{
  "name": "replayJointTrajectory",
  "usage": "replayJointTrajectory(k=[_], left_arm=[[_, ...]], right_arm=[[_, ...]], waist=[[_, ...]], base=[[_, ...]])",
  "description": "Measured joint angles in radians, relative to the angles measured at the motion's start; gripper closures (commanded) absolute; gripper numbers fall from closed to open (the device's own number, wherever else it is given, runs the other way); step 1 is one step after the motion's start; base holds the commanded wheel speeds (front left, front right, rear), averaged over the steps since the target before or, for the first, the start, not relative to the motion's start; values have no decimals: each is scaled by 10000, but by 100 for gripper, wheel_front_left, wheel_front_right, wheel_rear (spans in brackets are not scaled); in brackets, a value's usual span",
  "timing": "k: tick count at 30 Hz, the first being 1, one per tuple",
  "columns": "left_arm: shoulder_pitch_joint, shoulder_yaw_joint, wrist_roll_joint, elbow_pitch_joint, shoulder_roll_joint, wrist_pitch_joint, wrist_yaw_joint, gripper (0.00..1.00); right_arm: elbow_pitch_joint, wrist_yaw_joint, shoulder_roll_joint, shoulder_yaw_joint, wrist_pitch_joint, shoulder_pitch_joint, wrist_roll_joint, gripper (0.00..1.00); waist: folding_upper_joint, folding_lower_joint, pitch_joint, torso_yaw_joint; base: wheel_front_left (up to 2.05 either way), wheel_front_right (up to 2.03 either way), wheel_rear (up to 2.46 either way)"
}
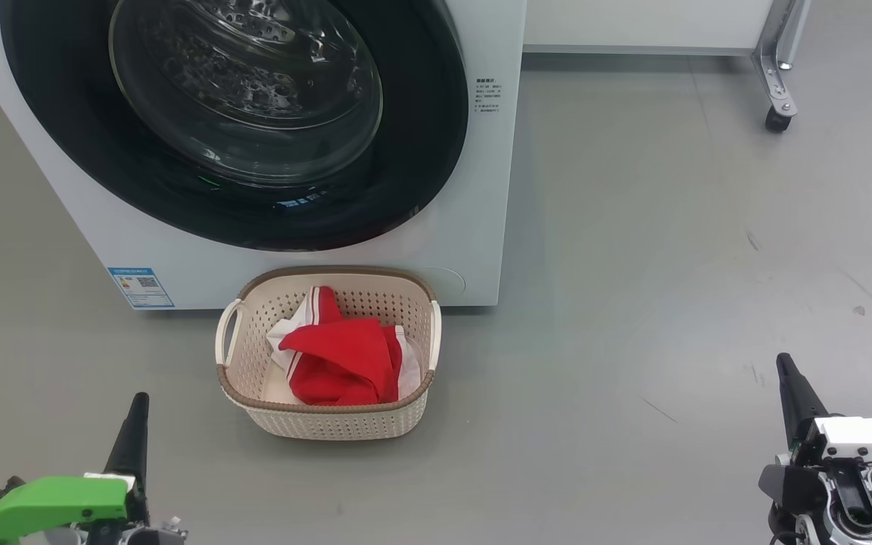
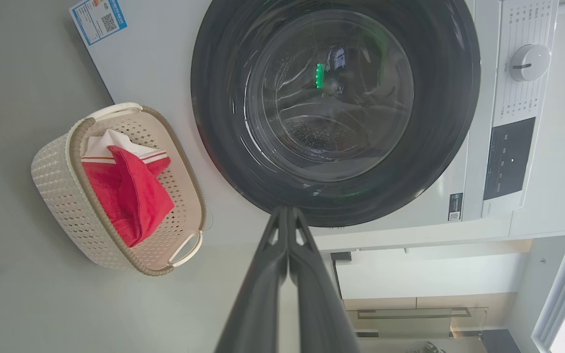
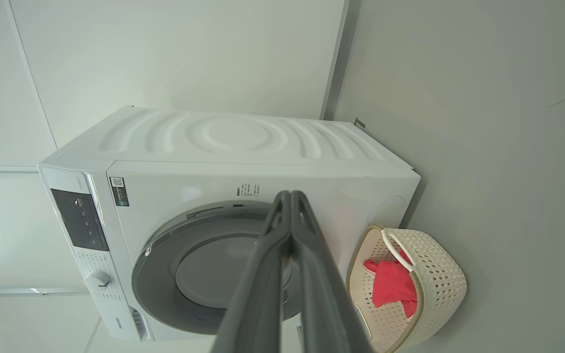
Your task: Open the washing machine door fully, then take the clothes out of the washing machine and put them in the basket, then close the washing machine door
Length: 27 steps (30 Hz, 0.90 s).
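Observation:
The washing machine [image 1: 474, 197] [image 3: 243, 142] stands ahead with its round black-rimmed door [image 1: 239, 121] [image 2: 334, 105] [image 3: 214, 274] shut flat against the front. Through the glass I see bare steel drum. The red clothes [image 1: 341, 359] [image 2: 128, 196] [image 3: 393, 287] with white trim lie in the cream basket [image 1: 330, 424] [image 2: 62, 191] [image 3: 439, 289] on the floor right before the machine. My left gripper [image 1: 141, 400] [image 2: 287, 211] is shut and empty at the lower left, well short of the basket. My right gripper [image 1: 784, 359] [image 3: 290, 195] is shut and empty at the lower right.
Grey floor [image 1: 671, 265] spreads to the right of the machine. A white cabinet or frame on a metal leg with a caster [image 1: 777, 117] stands at the back right. The machine's control panel with dial [image 2: 530, 61] is on its upper front.

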Motion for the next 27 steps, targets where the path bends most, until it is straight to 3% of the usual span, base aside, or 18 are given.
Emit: replayJointTrajectory(k=[5, 27], left_arm=[[-17, 19, -470, 58, 23, 90, 0, 100], [-101, 40, -472, 125, 25, 92, 0, 100]], right_arm=[[6, 65, 10, -75, 127, -37, 435, 100], [6, 67, 12, -86, 127, -49, 474, 100]], waist=[[0, 0, -20, 21], [0, 0, -20, 22]], base=[[0, 0, 0], [0, 0, 0]])
